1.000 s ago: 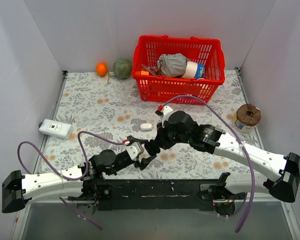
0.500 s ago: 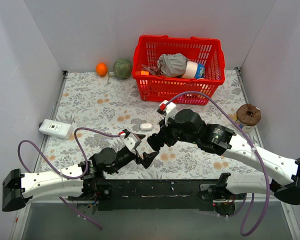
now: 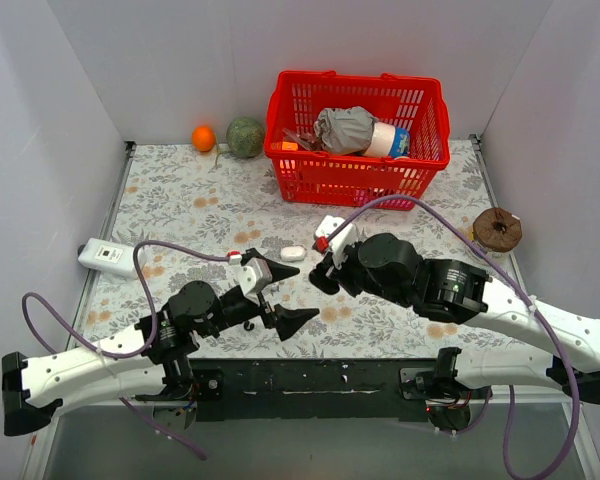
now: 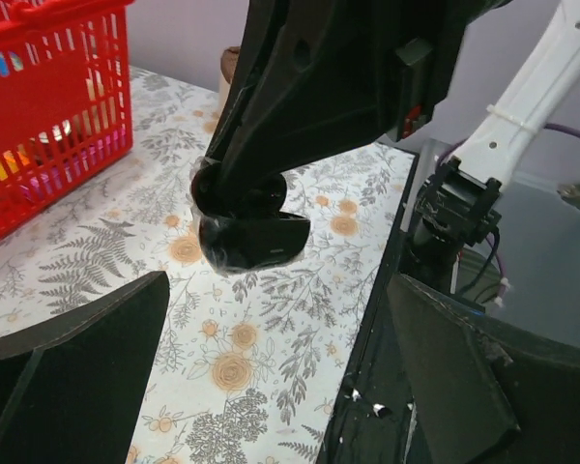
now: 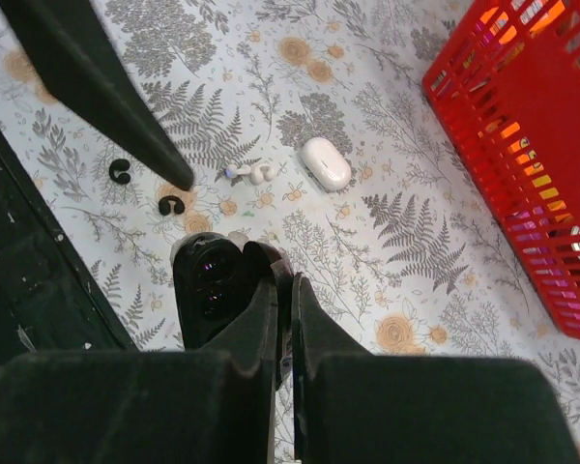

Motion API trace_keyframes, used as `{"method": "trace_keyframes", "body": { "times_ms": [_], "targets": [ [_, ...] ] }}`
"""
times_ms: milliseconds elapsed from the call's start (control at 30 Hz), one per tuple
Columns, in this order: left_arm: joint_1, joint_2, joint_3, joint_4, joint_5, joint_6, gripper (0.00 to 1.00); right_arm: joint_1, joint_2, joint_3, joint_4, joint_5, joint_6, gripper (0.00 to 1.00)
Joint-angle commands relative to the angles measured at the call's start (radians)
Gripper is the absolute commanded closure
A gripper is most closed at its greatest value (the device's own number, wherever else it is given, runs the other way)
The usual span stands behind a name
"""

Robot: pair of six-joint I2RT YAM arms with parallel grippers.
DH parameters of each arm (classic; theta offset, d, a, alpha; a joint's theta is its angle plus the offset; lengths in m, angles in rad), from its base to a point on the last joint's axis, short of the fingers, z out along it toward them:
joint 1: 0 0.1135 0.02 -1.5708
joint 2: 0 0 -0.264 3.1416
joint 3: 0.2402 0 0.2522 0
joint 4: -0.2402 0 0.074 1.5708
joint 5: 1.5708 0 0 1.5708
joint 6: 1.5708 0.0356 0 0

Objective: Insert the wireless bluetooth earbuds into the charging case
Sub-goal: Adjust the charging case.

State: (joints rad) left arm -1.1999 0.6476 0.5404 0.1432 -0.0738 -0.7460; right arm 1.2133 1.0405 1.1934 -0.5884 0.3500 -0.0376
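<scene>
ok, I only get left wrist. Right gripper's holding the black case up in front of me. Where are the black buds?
Observer: Right wrist view has two black buds on the table, side by side, up-left of the black case in that picture.
Operator: How is the case gripped?
Observer: The right gripper is shut on one edge; two round wells face that camera.
Operator: Anything near the buds?
Observer: White buds and a white case lie just past them, toward the basket.
</scene>
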Motion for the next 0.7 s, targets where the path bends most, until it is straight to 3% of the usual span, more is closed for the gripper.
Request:
{"method": "trace_keyframes", "body": {
  "times_ms": [0,133,267,433,667],
  "targets": [
    [0.098,0.061,0.059,-0.086,0.276,-0.021,0.02,0.074,-0.014,0.040,0.053,0.078,-0.117,0.99],
    [0.249,0.067,0.052,-0.041,0.495,-0.062,0.06,0.140,-0.007,0.038,0.056,0.142,-0.160,0.99],
    [0.342,0.093,0.067,-0.027,0.600,-0.072,0.12,0.201,-0.016,0.025,0.079,0.153,-0.185,0.99],
    [0.385,0.145,0.075,0.024,0.764,-0.101,0.23,0.223,-0.013,0.021,0.099,0.175,-0.209,0.99],
    [0.393,0.196,0.073,0.102,0.888,-0.131,0.25,0.227,-0.004,0.044,0.102,0.158,-0.226,0.99]
  ]
}}
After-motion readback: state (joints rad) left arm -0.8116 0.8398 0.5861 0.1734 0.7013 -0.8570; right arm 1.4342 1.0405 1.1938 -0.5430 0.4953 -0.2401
